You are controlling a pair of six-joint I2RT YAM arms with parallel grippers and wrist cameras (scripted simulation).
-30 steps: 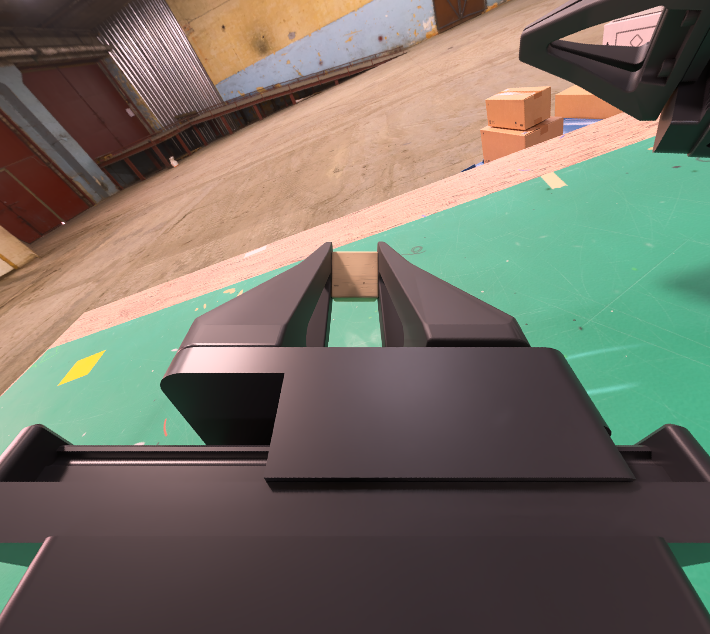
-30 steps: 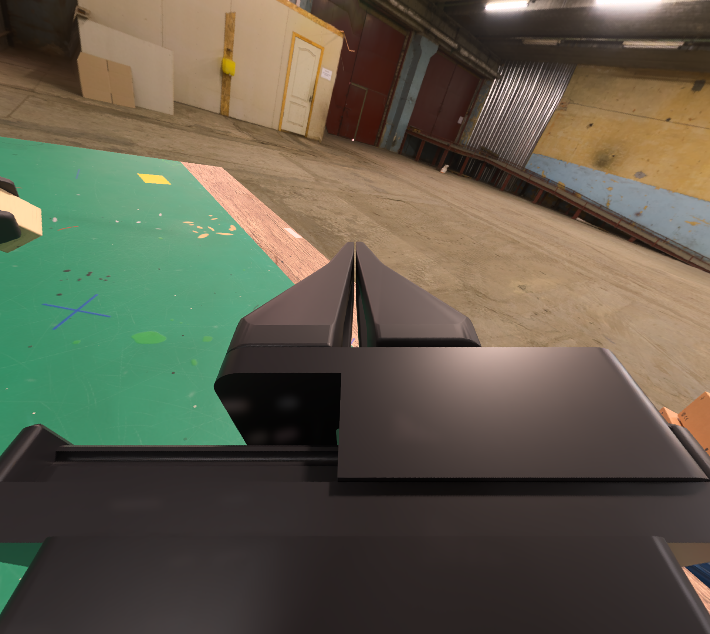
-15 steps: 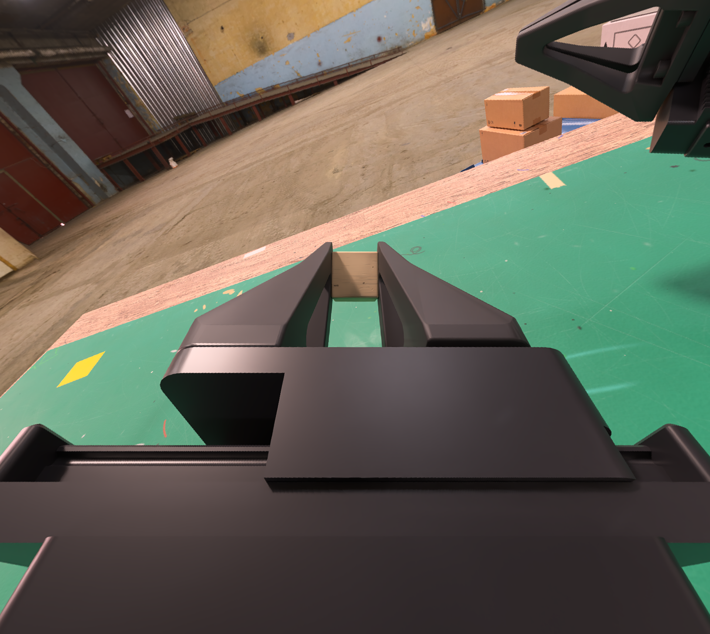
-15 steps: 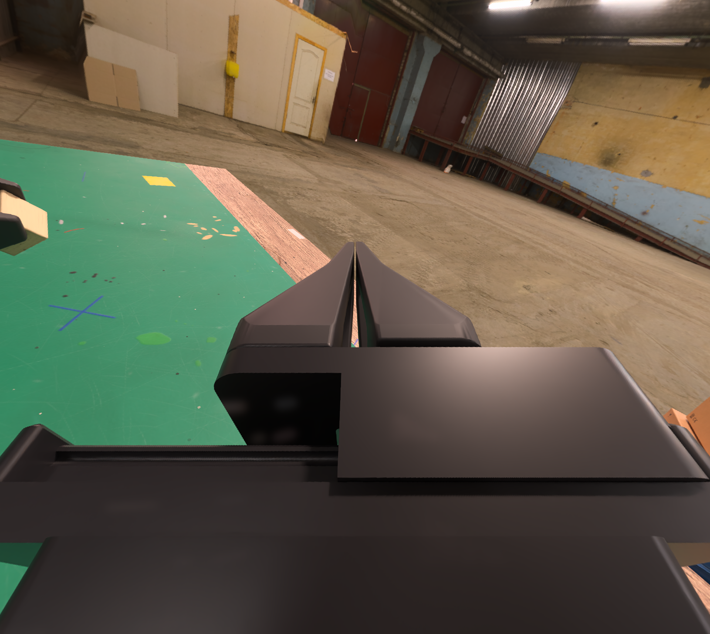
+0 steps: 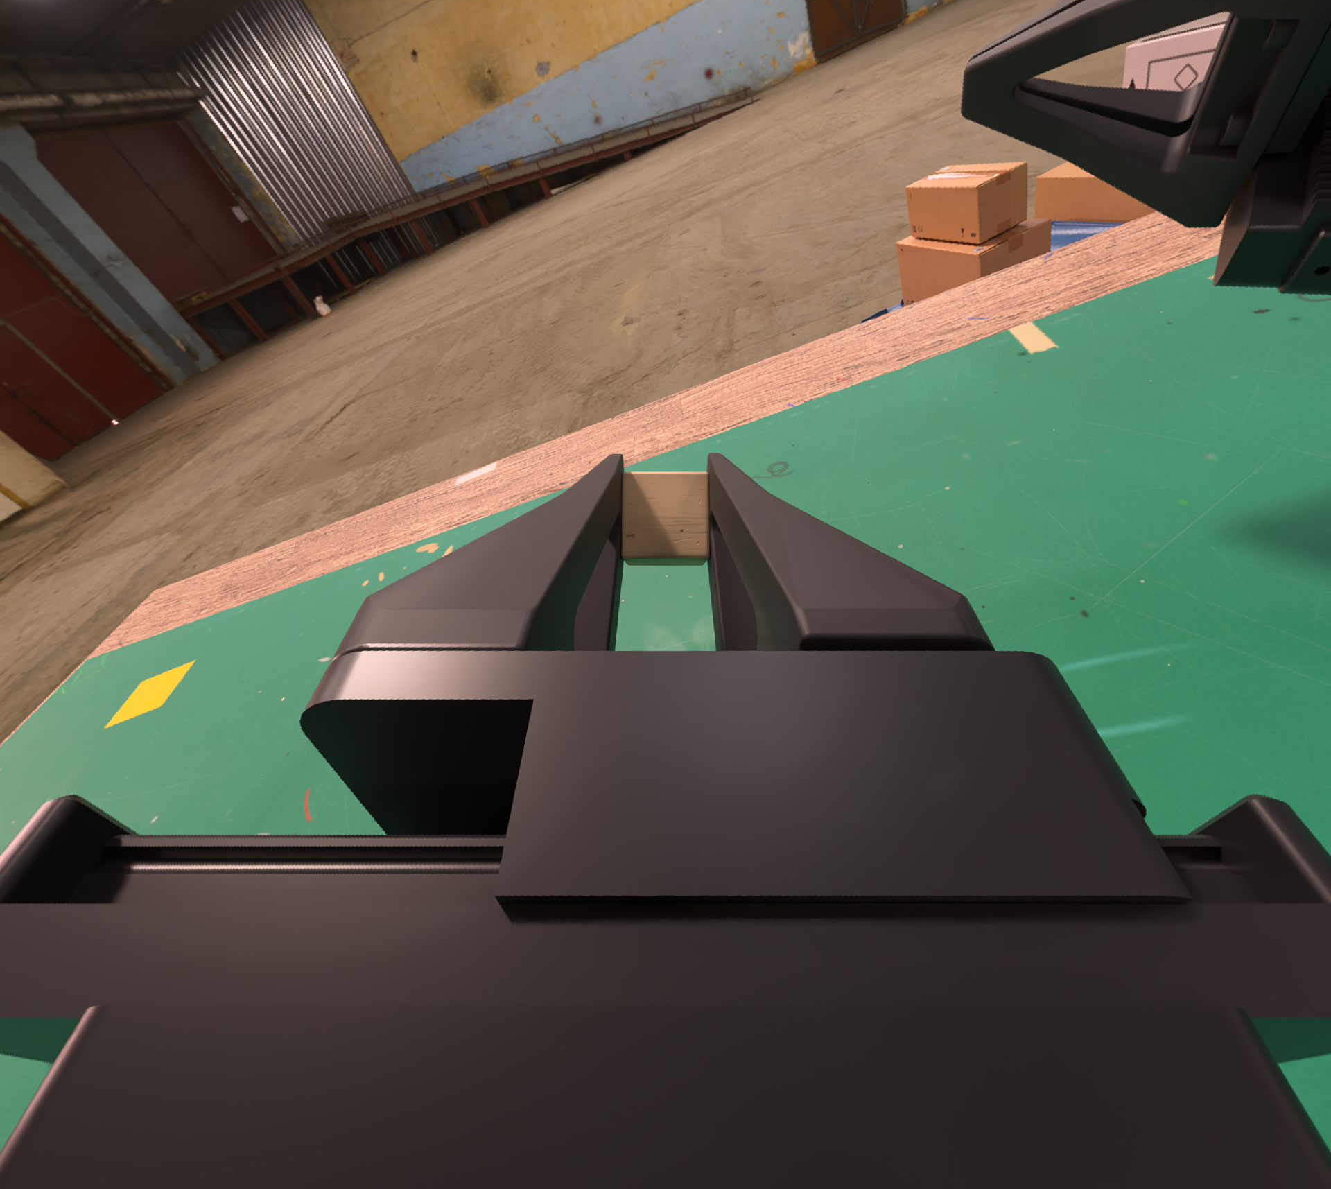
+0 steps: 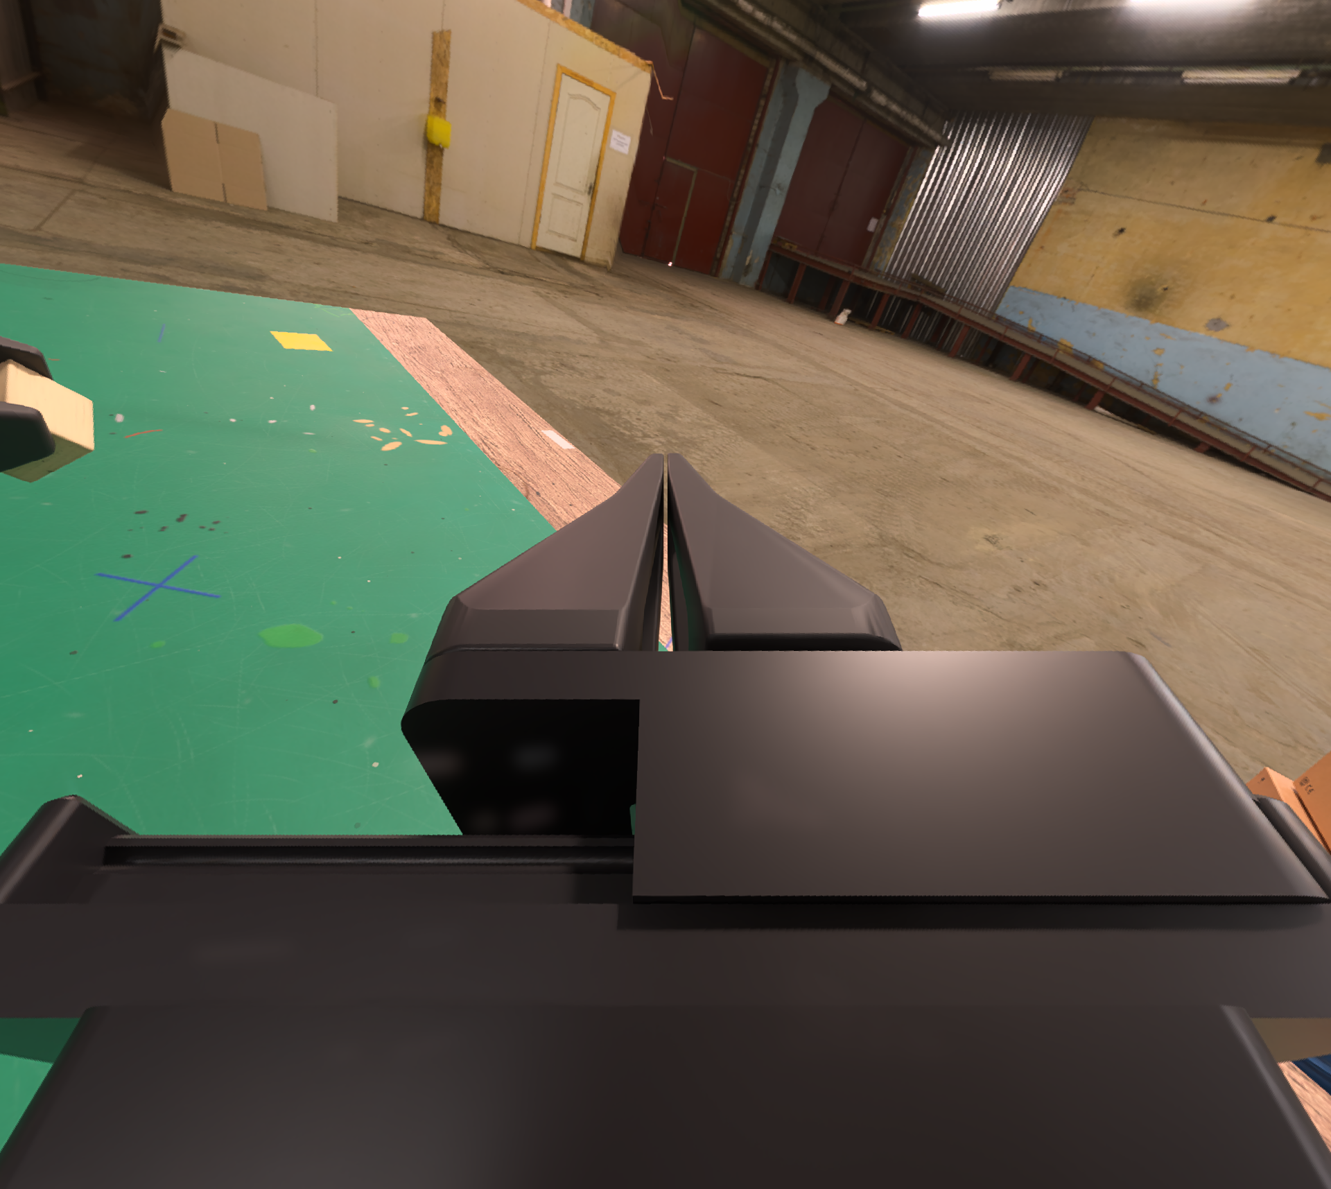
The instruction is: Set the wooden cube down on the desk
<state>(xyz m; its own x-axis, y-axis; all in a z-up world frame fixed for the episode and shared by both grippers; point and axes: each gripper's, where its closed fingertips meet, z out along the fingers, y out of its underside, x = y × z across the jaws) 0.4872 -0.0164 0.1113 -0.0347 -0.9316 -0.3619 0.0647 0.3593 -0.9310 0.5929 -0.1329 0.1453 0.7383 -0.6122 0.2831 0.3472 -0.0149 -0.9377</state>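
A pale wooden cube (image 5: 664, 515) sits clamped between the fingertips of my left gripper (image 5: 665, 470), held above the green desk mat (image 5: 1008, 506). In the right wrist view the same cube (image 6: 50, 427) shows at the far left edge, off the mat, between the left gripper's dark fingers (image 6: 25, 441). My right gripper (image 6: 665, 459) is shut and empty, its tips over the desk's far wooden edge (image 6: 504, 427). The right gripper also shows high at the top right of the left wrist view (image 5: 1167, 95).
The mat (image 6: 216, 650) carries a yellow diamond patch (image 5: 150, 693), a blue cross (image 6: 158, 587) and paint flecks. A wooden border (image 5: 504, 506) runs along the desk's far side. Cardboard boxes (image 5: 961, 225) stand on the floor beyond it.
The left gripper and cube hold almost still. The right wrist view has shifted slightly, so the cube and mat marks sit a little farther right in it.
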